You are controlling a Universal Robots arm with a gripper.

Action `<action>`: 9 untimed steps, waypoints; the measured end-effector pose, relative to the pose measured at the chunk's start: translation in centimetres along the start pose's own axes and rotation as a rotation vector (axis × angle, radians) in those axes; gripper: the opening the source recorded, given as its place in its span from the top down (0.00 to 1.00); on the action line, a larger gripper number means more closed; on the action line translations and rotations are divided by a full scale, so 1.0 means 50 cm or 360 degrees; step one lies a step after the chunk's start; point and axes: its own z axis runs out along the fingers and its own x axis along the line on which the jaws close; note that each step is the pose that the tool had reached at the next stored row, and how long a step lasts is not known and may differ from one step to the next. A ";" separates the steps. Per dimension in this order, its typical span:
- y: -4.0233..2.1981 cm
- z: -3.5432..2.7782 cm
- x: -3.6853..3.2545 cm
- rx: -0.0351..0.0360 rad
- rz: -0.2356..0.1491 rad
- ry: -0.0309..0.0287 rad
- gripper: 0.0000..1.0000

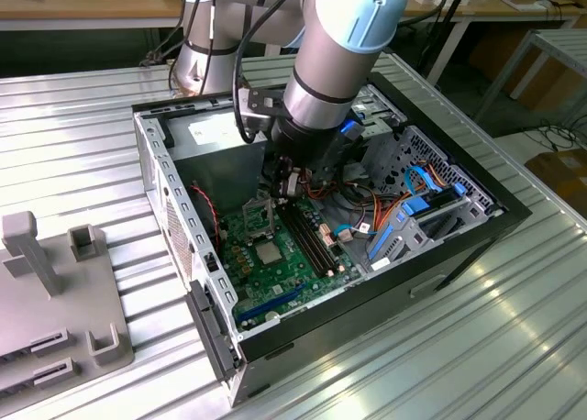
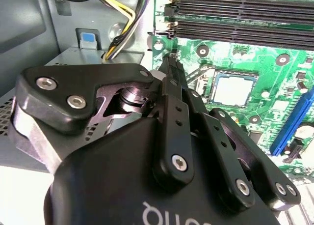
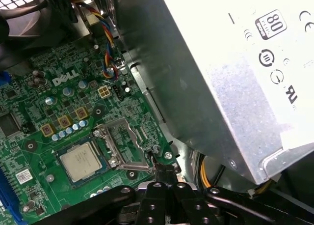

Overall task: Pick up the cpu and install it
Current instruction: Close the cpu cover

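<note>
Fig.: my black multi-link end effector (image 3: pixel 163 173), fingers pressed together w/ nothing between them, tip just beside the corner of the hinged silver metal socket frame (image 3: pixel 122 145), which stands flipped open. The cpu, a small flat square chip w/ silver-grey metal top (image 3: pixel 81 160), lies seated in its socket on the green motherboard (image 3: pixel 59 102), next to the open frame; also seen in the second wrist view (image 2: pixel 234 89) and the exterior view (image 1: pixel 268 252), inside the open black-and-grey computer case (image 1: pixel 160 177) on the ribbed metal table (image 1: pixel 73 127).

Risk (judged): the frame is not yet closed, so the chip is unclamped; a sideways nudge from my tip could shift it in the socket and strain the contacts. The yellow-black cable bundle (image 2: pixel 122 14) near my linkage could snag.

Count: 1 cpu, 1 socket frame, 1 end effector; long black memory slots (image 2: pixel 235 14), approx. 4.
</note>
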 end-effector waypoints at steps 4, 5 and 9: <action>0.001 0.000 0.000 -0.0008 0.0000 -0.00174 0.89; 0.002 0.000 0.001 -0.0008 0.0000 -0.00176 0.89; 0.005 0.000 0.002 -0.0007 0.0000 -0.00179 0.89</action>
